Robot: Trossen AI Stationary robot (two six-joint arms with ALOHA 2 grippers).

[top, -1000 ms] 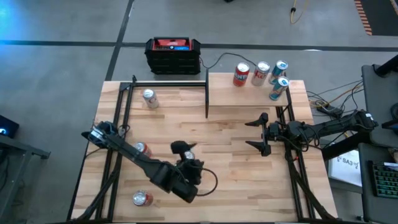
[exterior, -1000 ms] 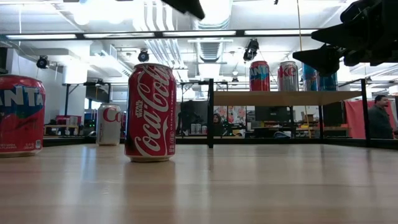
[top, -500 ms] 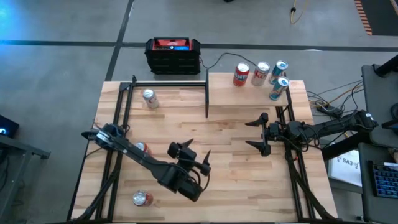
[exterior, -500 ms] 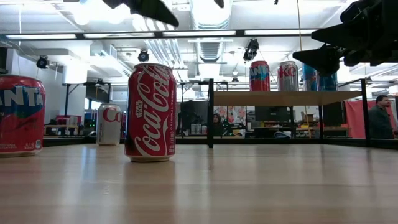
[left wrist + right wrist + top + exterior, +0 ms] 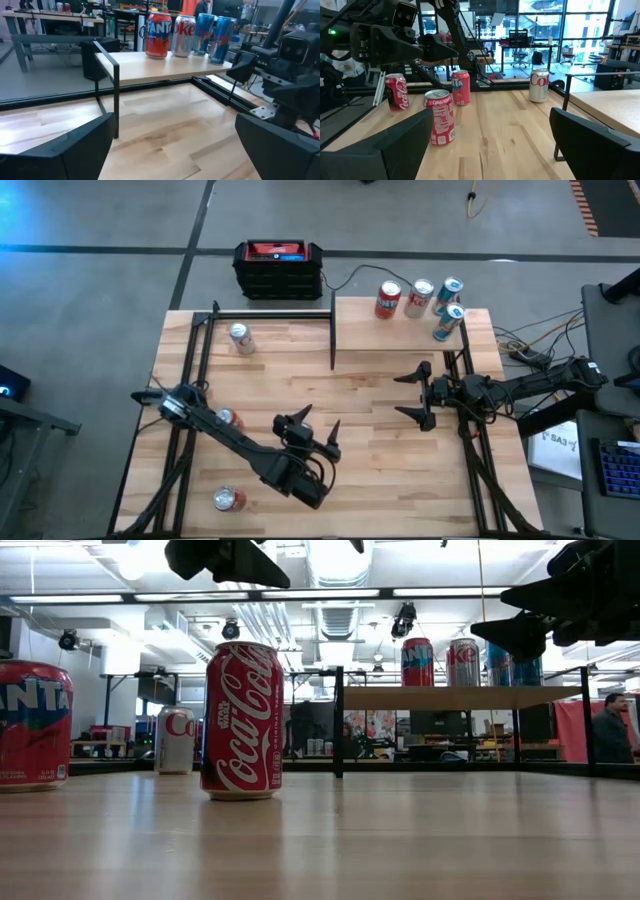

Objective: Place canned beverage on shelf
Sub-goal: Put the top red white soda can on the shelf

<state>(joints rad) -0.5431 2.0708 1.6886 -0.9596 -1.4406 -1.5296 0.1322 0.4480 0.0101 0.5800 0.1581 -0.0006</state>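
The shelf [image 5: 410,320] stands at the table's far right and carries several cans, among them a Fanta [image 5: 158,35] and a Diet Coke [image 5: 182,36]. On the tabletop stand a Diet Coke can [image 5: 240,338] at the far left, a Coca-Cola can [image 5: 229,419] at mid-left and a Fanta can [image 5: 228,499] at the near left. My left gripper [image 5: 312,430] hovers open above the table's near middle, pointing toward the shelf, clear of every can. My right gripper [image 5: 413,395] waits open in the air at the right, pointing left.
A black-and-red box [image 5: 278,268] sits on the floor behind the table. Black frame rails [image 5: 200,360] run along both table sides. The shelf's post [image 5: 332,330] stands mid-table. Bare wood [image 5: 370,470] lies between the grippers and toward the near right. A person [image 5: 610,730] stands far off.
My left gripper has rolled about its own pointing line, so its two fingers now lie side by side and level. It has also shifted slightly toward the table's far side. It stays open. No can has moved.
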